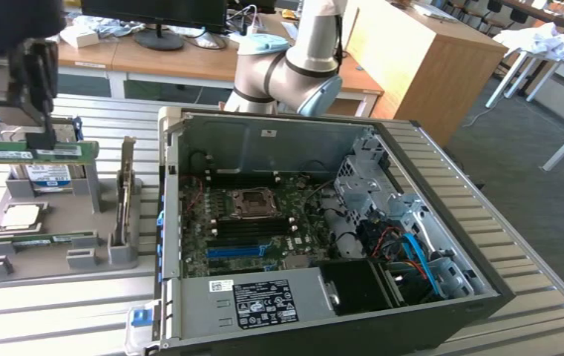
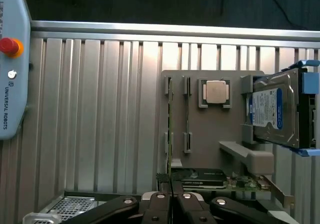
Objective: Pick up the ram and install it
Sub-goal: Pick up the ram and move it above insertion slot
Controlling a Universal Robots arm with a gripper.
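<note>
The ram point(image 1: 10, 154), a long thin green stick, hangs level above the grey parts holder point(image 1: 35, 267) at the exterior view's left. My gripper point(image 1: 42, 142) is shut on it from above, near its middle. In the wrist view the ram point(image 2: 170, 134) appears edge-on as a thin green line running out from my gripper point(image 2: 172, 203), whose black fingers point(image 2: 159, 206) are pressed together on it. The open computer case point(image 1: 173, 222) stands beside the holder, toward the exterior view's right, its motherboard point(image 1: 252, 222) exposed.
On the holder stand a blue-labelled hard drive point(image 1: 50, 178), a square silver processor point(image 1: 20, 216), another green stick point(image 1: 44, 240) and an upright card point(image 1: 125, 196). A teach pendant point(image 2: 12, 59) lies on the slatted metal table point(image 1: 64, 311). The arm's base point(image 1: 282, 67) rises behind the case.
</note>
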